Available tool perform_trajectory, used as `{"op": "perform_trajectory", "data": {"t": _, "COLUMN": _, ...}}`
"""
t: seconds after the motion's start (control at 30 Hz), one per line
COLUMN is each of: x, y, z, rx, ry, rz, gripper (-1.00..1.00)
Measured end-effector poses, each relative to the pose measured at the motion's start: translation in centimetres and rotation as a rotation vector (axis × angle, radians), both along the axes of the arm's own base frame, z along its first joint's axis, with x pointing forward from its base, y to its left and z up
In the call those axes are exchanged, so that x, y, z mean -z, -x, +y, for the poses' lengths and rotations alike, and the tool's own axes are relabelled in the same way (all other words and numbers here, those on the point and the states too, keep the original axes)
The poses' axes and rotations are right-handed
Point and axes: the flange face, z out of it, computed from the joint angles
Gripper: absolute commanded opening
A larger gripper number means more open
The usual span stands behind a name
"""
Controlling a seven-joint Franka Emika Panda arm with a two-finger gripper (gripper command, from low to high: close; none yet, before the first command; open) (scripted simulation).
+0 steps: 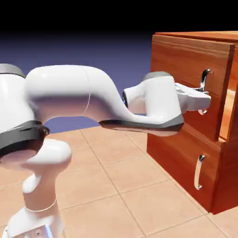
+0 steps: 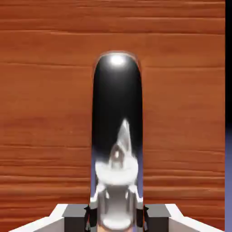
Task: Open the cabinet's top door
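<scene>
The end effector (image 1: 203,98) grips the top door's (image 1: 186,69) silver handle (image 2: 117,131); that door stands pulled slightly out from the cabinet (image 1: 228,186).

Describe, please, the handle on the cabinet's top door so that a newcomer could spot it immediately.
Find the reddish-brown wooden cabinet at the exterior view's right, then its larger upper panel, the top door. The top door's handle is the long, curved silver bar standing vertically there, with the white gripper at it. Unlike the shorter lower handle on the smaller panel beneath, it sits higher and looks longer.
</scene>
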Motion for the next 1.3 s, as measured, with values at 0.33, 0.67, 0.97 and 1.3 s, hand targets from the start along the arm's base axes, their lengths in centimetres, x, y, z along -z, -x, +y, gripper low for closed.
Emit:
{"op": "perform_trajectory", "data": {"t": 0.33, "x": 0.0, "y": 6.4, "z": 3.2, "rx": 0.144, "ry": -0.001, "rz": 0.000, "gripper": -1.00}}
{"op": "perform_trajectory", "data": {"t": 0.67, "x": 0.0, "y": 11.7, "z": 6.8, "rx": 0.274, "ry": 0.000, "rz": 0.000, "gripper": -1.00}}
{"op": "perform_trajectory", "data": {"t": 0.97, "x": 0.0, "y": 15.3, "z": 10.0, "rx": 0.370, "ry": 0.000, "rz": 0.000, "gripper": -1.00}}
{"op": "perform_trajectory", "data": {"t": 1.3, "x": 0.0, "y": 17.9, "z": 12.6, "rx": 0.444, "ry": -0.004, "rz": -0.001, "gripper": -1.00}}
